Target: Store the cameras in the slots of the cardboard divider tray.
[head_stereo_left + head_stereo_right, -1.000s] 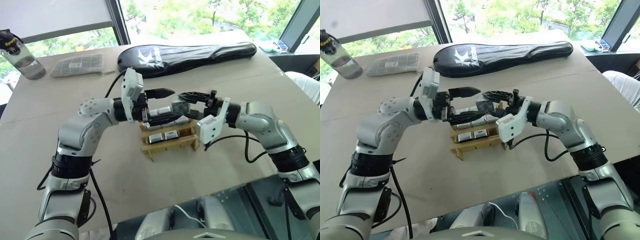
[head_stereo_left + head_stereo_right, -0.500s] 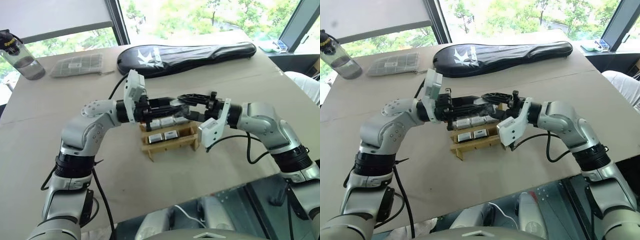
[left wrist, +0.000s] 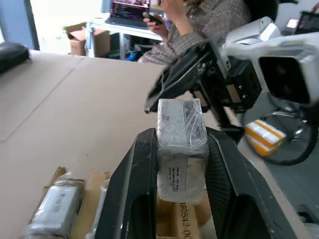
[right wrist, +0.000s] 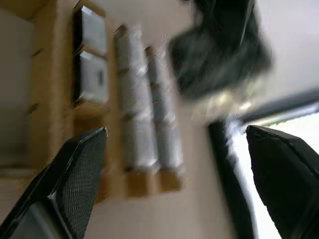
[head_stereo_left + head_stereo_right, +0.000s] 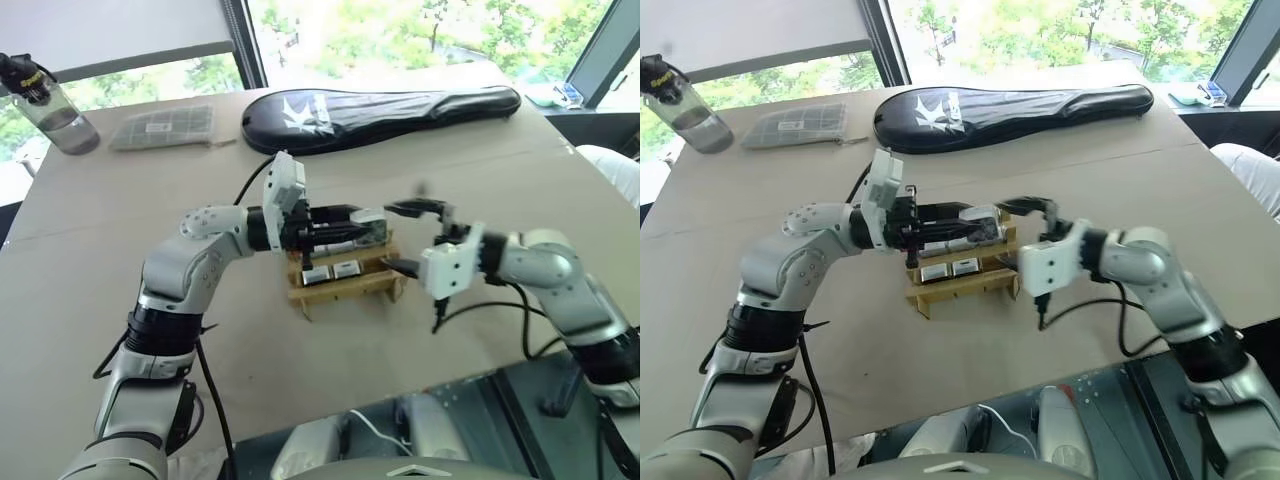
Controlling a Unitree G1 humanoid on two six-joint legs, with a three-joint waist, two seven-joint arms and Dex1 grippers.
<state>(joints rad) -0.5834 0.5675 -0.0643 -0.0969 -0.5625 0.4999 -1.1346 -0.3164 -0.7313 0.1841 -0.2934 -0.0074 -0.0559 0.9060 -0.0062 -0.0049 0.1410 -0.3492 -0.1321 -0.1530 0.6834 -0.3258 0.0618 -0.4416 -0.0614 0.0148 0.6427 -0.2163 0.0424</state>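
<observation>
Camera (image 3: 180,144), silver-grey block in clear wrap, clamped between left gripper (image 5: 362,228) fingers (image 3: 133,174), held level just above far rows of cardboard divider tray (image 5: 345,283) at table (image 5: 400,140) centre. Tray near row holds 2 cameras (image 5: 331,271); more fill rows behind. Right gripper (image 5: 405,237) spread wide, empty, just right of tray. Black racket case (image 5: 380,105), grey gridded case (image 5: 163,128), bottle (image 5: 55,105) lie far, toward table's far left.

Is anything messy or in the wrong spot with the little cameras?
One camera isn't in a slot yet: the left gripper pinches it above the cardboard divider tray. The other cameras sit in slots. Nothing looks spilled or broken.
</observation>
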